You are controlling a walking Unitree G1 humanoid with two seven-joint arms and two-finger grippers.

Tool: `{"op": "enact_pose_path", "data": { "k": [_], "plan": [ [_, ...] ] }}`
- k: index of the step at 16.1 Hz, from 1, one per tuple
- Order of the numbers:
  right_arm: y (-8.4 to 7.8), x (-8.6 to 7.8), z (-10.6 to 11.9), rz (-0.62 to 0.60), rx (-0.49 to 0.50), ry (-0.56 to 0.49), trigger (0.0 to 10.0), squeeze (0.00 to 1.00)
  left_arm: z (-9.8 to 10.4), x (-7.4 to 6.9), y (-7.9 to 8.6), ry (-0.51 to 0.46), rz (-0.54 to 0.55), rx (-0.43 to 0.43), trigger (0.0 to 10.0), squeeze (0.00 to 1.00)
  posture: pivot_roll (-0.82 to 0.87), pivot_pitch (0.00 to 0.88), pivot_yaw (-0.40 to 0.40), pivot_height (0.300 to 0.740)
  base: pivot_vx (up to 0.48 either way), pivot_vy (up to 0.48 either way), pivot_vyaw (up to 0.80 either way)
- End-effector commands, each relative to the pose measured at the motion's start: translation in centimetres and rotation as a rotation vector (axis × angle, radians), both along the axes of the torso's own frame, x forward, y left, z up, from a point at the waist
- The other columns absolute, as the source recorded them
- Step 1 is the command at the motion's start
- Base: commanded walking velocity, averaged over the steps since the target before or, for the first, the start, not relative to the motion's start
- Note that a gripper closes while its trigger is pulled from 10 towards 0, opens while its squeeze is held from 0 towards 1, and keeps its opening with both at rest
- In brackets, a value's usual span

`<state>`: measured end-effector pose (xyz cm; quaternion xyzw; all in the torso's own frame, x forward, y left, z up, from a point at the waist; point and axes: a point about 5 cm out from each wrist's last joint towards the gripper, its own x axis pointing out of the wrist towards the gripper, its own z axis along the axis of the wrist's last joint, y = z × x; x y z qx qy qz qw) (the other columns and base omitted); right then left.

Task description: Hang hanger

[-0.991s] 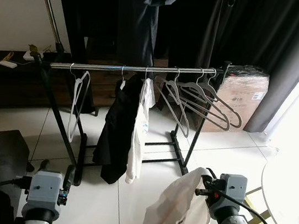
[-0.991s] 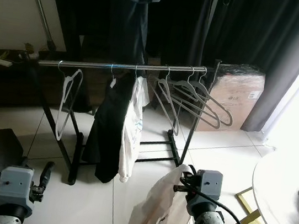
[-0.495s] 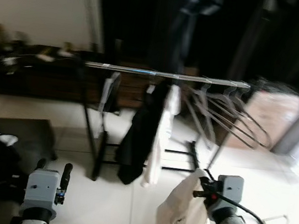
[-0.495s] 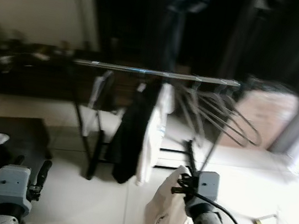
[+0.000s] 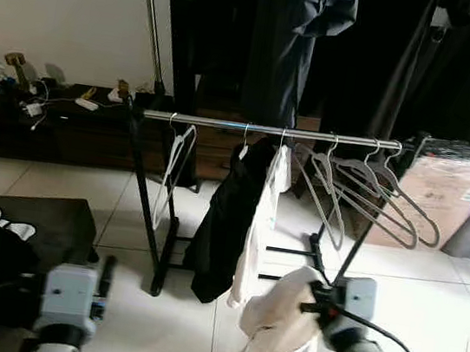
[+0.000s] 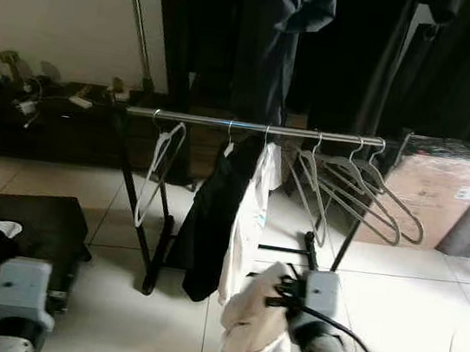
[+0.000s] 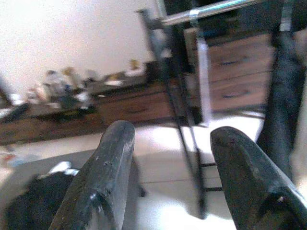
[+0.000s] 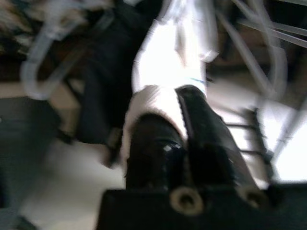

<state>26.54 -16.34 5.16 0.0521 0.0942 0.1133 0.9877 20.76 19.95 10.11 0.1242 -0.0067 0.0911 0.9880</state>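
A black-framed garment rack with a chrome rail [image 5: 225,125] stands on the glossy white tiled floor [image 5: 170,324], carrying grey plastic hangers [image 5: 373,191], a black garment [image 5: 226,227] and a white one [image 5: 261,224].

Left gripper [image 7: 165,158], lower left of frame, fingers parted and empty; right gripper [image 5: 316,298], lower right, clamped closed.
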Motion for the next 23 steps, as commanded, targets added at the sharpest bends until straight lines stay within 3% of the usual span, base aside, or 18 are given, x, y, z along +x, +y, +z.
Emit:
{"op": "enact_pose_path", "data": {
  "k": [1,8,11,23],
  "plan": [
    [0.7,0.5,0.7,0.017,0.023,-0.029,10.0,0.00,0.3,0.0,0.6,0.001,0.010,0.015,10.0,0.00,0.12,0.044,-0.040,0.740,0.311,0.000,0.00],
    [1.3,0.3,0.6,0.064,0.012,-0.025,10.0,0.00,0.4,0.1,0.6,0.002,0.011,0.019,10.0,0.00,0.12,0.054,-0.039,0.740,0.331,0.000,0.00],
    [1.5,0.2,0.5,0.085,0.018,-0.015,10.0,0.00,0.5,0.2,0.5,0.003,0.011,0.018,10.0,0.00,0.12,0.058,-0.040,0.740,0.339,0.000,0.79],
    [1.4,-0.1,-0.5,0.100,0.010,0.041,10.0,0.00,0.5,0.2,0.3,0.007,0.014,0.022,10.0,0.00,0.13,0.083,-0.048,0.740,0.340,0.000,0.00]
  ]
}}
